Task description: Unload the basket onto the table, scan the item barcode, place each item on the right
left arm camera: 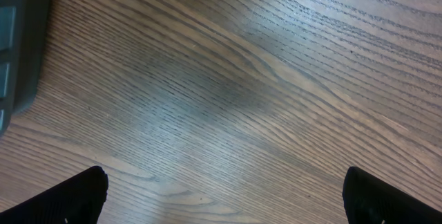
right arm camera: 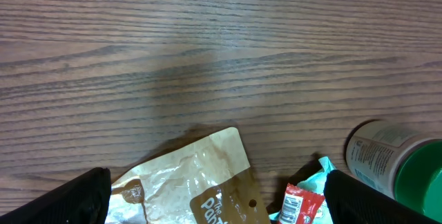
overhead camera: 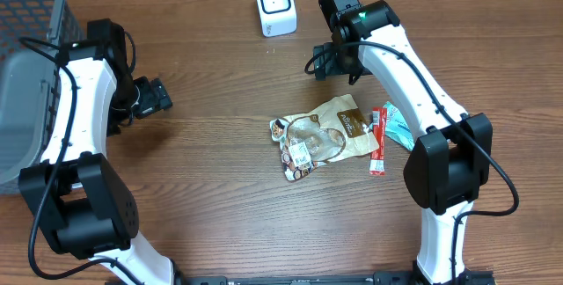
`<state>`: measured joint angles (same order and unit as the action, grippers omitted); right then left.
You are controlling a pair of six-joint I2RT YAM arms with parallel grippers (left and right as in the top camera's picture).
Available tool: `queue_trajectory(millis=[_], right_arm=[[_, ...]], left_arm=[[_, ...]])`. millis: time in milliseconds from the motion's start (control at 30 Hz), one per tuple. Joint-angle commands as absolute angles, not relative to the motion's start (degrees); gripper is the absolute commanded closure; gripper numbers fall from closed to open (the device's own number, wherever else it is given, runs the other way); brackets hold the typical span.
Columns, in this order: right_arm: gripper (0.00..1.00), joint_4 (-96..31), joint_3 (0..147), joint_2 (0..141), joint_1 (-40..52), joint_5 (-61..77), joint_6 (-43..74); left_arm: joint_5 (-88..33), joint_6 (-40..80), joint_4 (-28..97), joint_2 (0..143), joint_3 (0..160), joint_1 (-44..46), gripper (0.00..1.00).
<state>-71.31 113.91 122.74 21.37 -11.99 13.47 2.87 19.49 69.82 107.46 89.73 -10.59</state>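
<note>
A small pile of items lies mid-table: a crinkled brown snack pouch, a red stick packet and a teal packet. The white barcode scanner stands at the far edge. My right gripper hovers open just behind the pile. In the right wrist view its fingertips straddle the top of the brown pouch, with the red packet and teal packet beside it. My left gripper is open over bare wood at the left, holding nothing.
A grey mesh basket fills the far left; its edge shows in the left wrist view. In the right wrist view a green-capped can lies next to the packets.
</note>
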Motion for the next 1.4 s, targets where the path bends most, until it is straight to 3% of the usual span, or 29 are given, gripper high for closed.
queue_trajectory(millis=[0,800,1367], right_arm=[[0.0,-70.9,113.8,122.5,21.2,-11.9,13.9],[0.0,-70.7,113.6,121.9,22.5,-11.9,13.9],[0.0,-70.7,113.6,88.6,24.3,-11.9,13.9]], left_arm=[[3.4,19.3,69.8,106.4,90.5,-10.4,0.0],[3.4,19.3,69.8,106.4,90.5,-10.4,0.0],[3.4,19.3,69.8,106.4,90.5,-10.4,0.0]])
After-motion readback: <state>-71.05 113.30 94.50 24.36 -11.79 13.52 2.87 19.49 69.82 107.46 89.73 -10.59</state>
